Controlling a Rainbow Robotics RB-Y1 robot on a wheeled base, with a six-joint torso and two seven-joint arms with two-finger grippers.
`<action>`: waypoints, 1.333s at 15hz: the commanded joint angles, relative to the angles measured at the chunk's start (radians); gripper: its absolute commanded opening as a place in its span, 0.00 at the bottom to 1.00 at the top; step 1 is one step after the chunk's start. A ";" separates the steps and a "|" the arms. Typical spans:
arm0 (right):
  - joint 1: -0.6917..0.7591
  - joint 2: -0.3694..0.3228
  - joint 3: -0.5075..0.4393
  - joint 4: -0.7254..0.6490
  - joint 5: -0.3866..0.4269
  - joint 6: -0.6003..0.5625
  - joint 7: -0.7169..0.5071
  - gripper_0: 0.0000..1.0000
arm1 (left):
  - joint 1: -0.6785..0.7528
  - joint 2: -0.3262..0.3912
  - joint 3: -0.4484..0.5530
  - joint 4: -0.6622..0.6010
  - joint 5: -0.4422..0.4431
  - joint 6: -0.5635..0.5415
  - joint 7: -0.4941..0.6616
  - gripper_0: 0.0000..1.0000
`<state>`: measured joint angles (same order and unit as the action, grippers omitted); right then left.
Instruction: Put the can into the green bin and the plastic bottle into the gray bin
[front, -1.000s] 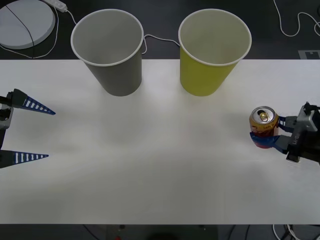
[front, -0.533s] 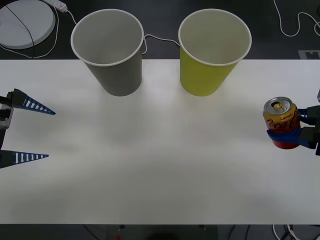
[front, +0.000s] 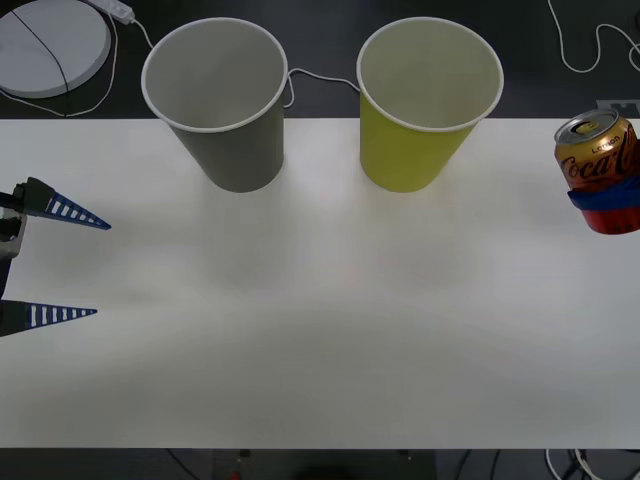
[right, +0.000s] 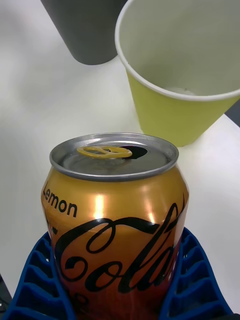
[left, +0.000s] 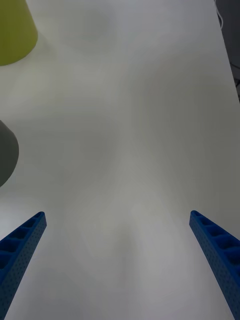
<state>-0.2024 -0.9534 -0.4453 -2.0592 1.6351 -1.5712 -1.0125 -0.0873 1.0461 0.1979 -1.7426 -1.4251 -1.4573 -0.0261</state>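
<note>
can (front: 598, 160) lifted higher, right hand (right: 117, 295) gripping

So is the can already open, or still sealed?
Open. In the right wrist view the can shows a dark mouth hole under its pull tab, while the right gripper holds it tilted. Whether liquid remains inside, cannot tell.

From my remote station I read this as a robotics test lab. A plain white surface (front: 320, 330) stands on a dark floor (front: 320, 95) where loose white cables (front: 585, 45) trail. A white power strip (front: 118, 10) and a round pale disc (front: 45, 45) with a black cord across it lie behind the surface at the far left. Nothing domestic is visible.
</note>
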 joint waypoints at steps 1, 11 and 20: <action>-0.123 -0.117 0.103 0.002 0.000 0.000 -0.156 0.00 | 0.000 0.000 0.000 0.000 0.000 0.000 0.000 1.00; -0.664 -0.153 0.554 0.300 0.074 0.000 -0.241 0.00 | 0.000 0.000 0.000 0.000 0.000 0.000 0.000 1.00; -0.962 0.079 0.761 0.599 0.364 0.000 -0.239 0.00 | 0.000 0.000 0.000 0.000 0.000 0.000 0.000 1.00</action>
<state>-1.1309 -0.9126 0.2969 -1.5068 1.9597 -1.5710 -1.2531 -0.0874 1.0461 0.1979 -1.7426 -1.4251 -1.4573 -0.0261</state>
